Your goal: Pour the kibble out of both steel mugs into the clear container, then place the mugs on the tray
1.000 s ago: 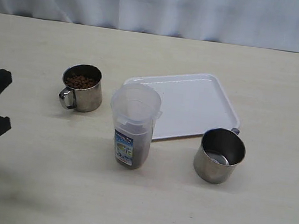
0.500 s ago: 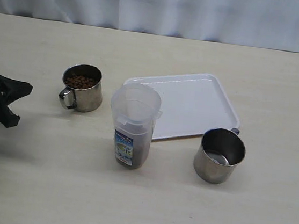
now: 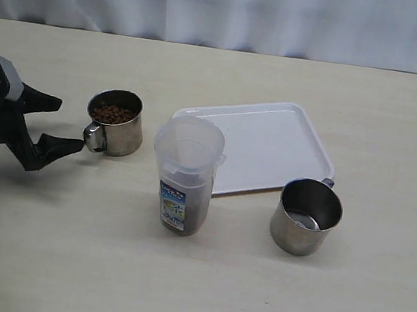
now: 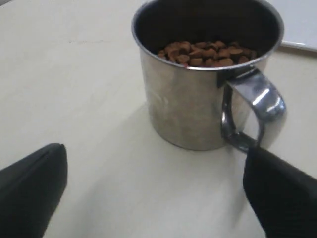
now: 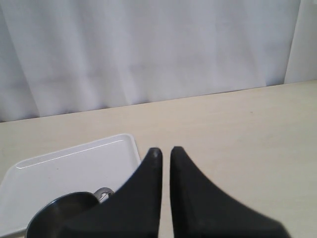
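A steel mug (image 3: 114,123) holding brown kibble (image 3: 112,113) stands left of the clear container (image 3: 186,174), its handle (image 3: 93,137) pointing left. My left gripper (image 3: 71,122) is open just left of that mug, one fingertip at the handle. The left wrist view shows the mug (image 4: 198,94), its kibble (image 4: 205,52) and my gripper (image 4: 153,153), whose fingers (image 4: 282,193) stand wide apart. The clear container has brown kibble low inside. The second steel mug (image 3: 305,216) looks empty, beside the white tray (image 3: 259,143). My right gripper (image 5: 165,151) is shut, off to the side of that mug (image 5: 64,213) and the tray (image 5: 69,168).
A pale curtain (image 3: 225,11) hangs behind the light table (image 3: 68,260). The right arm is outside the exterior view.
My left gripper has moved right from the table's left edge up to the handle of the mug with kibble. Nothing else has shifted.
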Robot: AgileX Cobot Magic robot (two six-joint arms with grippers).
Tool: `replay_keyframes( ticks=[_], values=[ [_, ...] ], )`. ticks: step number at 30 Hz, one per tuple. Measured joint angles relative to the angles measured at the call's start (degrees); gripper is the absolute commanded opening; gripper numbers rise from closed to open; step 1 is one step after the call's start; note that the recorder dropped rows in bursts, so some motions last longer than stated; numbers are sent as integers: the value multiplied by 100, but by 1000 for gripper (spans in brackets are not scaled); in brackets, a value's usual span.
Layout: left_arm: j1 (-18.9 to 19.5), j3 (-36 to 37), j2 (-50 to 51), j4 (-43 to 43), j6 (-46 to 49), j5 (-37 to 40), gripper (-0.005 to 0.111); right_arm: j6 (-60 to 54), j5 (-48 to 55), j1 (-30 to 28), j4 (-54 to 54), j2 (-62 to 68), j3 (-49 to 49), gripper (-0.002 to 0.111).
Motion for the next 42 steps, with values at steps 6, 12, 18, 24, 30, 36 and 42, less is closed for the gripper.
replay_keyframes(
  ticks=[6,12,18,24,30,36,42],
  values=[
    [-247,-344,316,-11,-288,-155,80,0,0,0,0,0,0,4],
    [-677,-730,458,12,-695,-260,80,0,0,0,0,0,0,4],
    [-751,-1084,955,36,-880,-739,80,0,0,0,0,0,0,4],
    [-787,-1448,1356,58,-893,-1110,80,0,0,0,0,0,0,4],
    [-824,-1704,1567,74,-893,-1276,80,0,0,0,0,0,0,4],
    [-1086,-1975,1655,-11,-873,-1266,79,0,0,0,0,0,0,4],
    [-1086,-1973,1700,-11,-857,-1239,69,0,0,0,0,0,0,4]
  ],
)
